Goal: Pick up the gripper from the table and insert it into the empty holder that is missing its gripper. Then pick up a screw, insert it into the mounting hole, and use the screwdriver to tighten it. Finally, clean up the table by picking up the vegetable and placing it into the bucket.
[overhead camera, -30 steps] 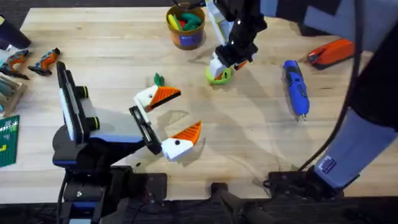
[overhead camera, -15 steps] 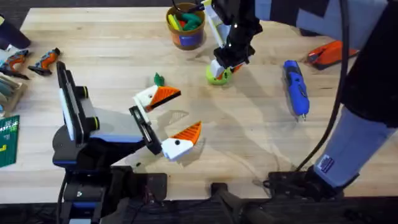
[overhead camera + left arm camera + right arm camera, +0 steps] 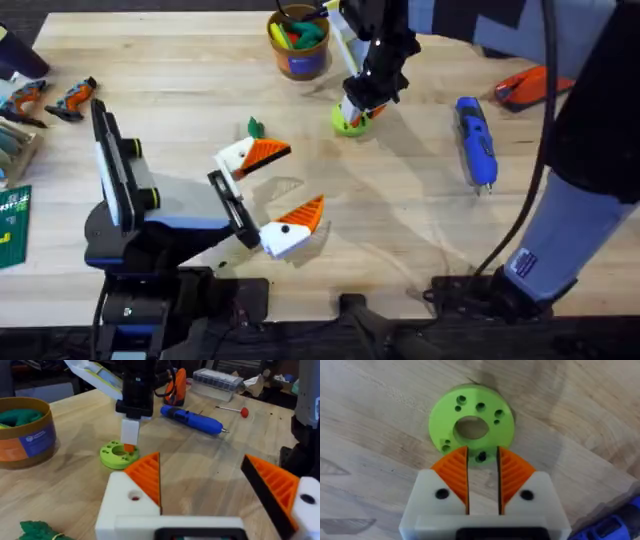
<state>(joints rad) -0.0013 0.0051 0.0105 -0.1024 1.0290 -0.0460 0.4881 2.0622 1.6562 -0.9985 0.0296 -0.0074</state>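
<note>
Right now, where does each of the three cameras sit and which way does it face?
Overhead: fixed above the arm bases, looking down and forward at the table; both arms show.
Left wrist: on the left arm, looking across the table at the green disc; the left tool shows, fingers apart.
Right wrist: on the right arm, looking straight down at the disc; the right tool shows, slightly open.
Shared: all three see the disc; overhead and left wrist share the screwdriver.

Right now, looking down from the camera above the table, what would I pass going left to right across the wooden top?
Small orange-and-black parts → dark-green vegetable → bucket → lime-green disc with the right tool over it → blue screwdriver → orange-and-black tool.
</note>
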